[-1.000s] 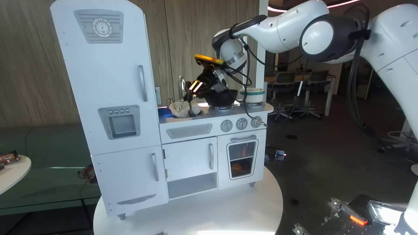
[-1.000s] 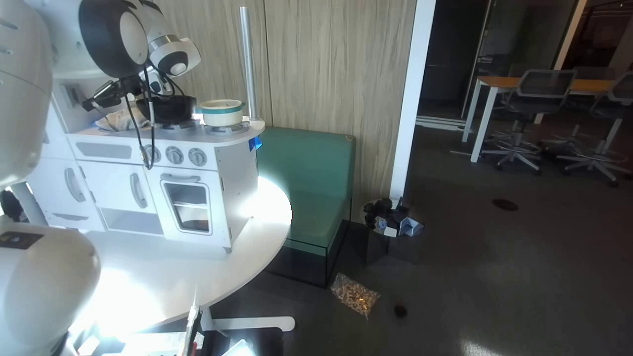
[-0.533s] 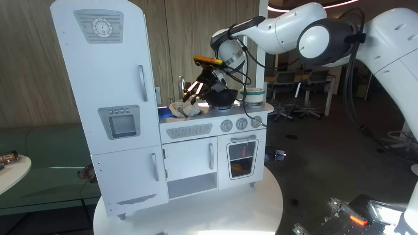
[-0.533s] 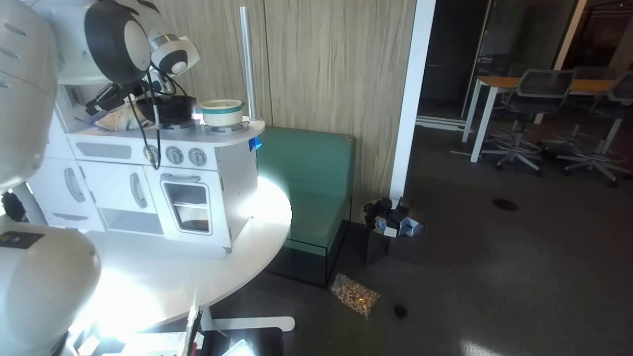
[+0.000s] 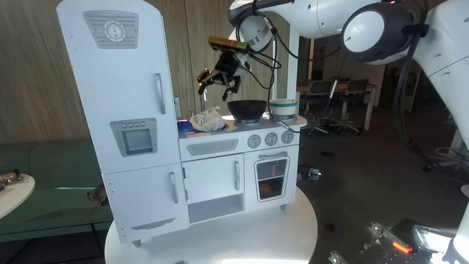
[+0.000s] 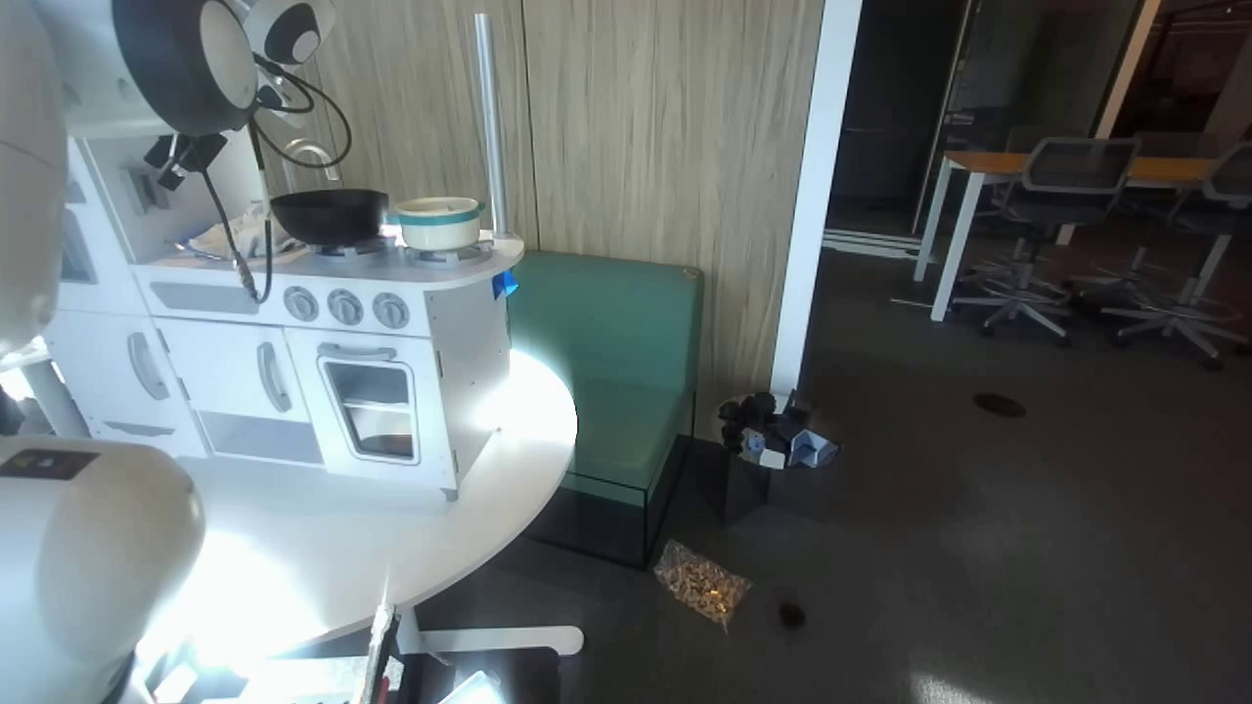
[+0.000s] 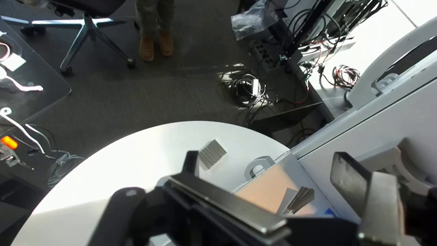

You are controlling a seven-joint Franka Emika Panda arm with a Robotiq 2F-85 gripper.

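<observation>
Exterior view: gripper (image 5: 213, 95) hangs with jaws wide apart, nothing seen between them. I'd judge slow, level moves best, well clear of faucet (image 5: 202, 104) and pan (image 5: 247, 109). Bunched cloth (image 5: 207, 121) lies lower and apart, at the left of the counter (image 5: 238, 129), just left of the pan; whether squarely beneath, I cannot tell from here.

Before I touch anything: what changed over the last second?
The gripper rose clear of the cloth and its jaws spread wide. A thin dark thing seen beneath it no longer shows there; it seems let go, but where it lies I can't tell. The cloth, black pan and white pot stayed put.
</observation>
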